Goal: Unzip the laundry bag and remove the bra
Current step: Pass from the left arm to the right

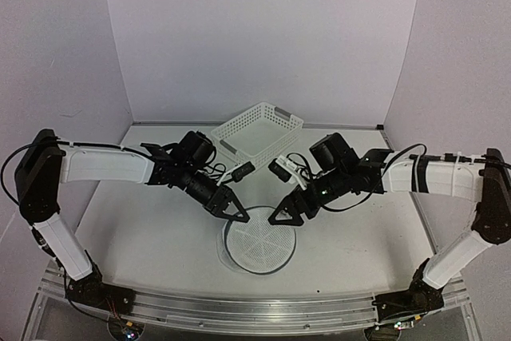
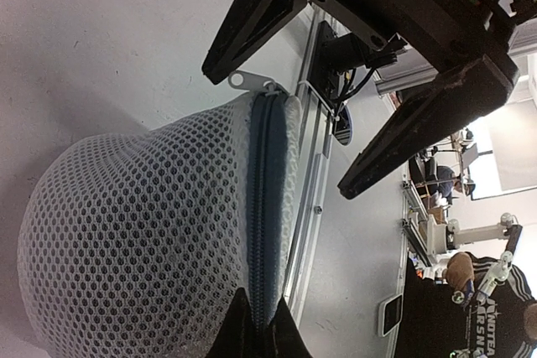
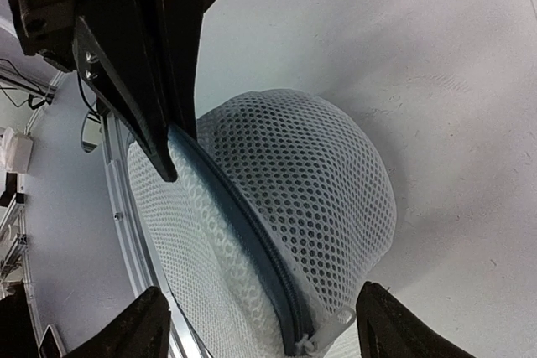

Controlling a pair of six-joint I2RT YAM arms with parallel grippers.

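Observation:
The laundry bag (image 1: 259, 247) is a round white mesh pouch held up by my left gripper between both arms. Its grey zipper (image 2: 267, 199) runs over the top and is closed, with a white pull tab (image 3: 337, 324) at one end. My left gripper (image 2: 256, 329) is shut, pinching the bag's zipper seam at the end away from the tab. My right gripper (image 3: 264, 333) is open and straddles the tab end, its fingers (image 3: 138, 329) on either side without touching the tab. The bra is hidden; only darkness shows through the mesh (image 2: 134, 241).
A white perforated plastic basket (image 1: 257, 129) stands at the back of the table, just behind the two wrists. The aluminium rail of the table's near edge (image 1: 239, 309) runs in front of the bag. White walls enclose three sides.

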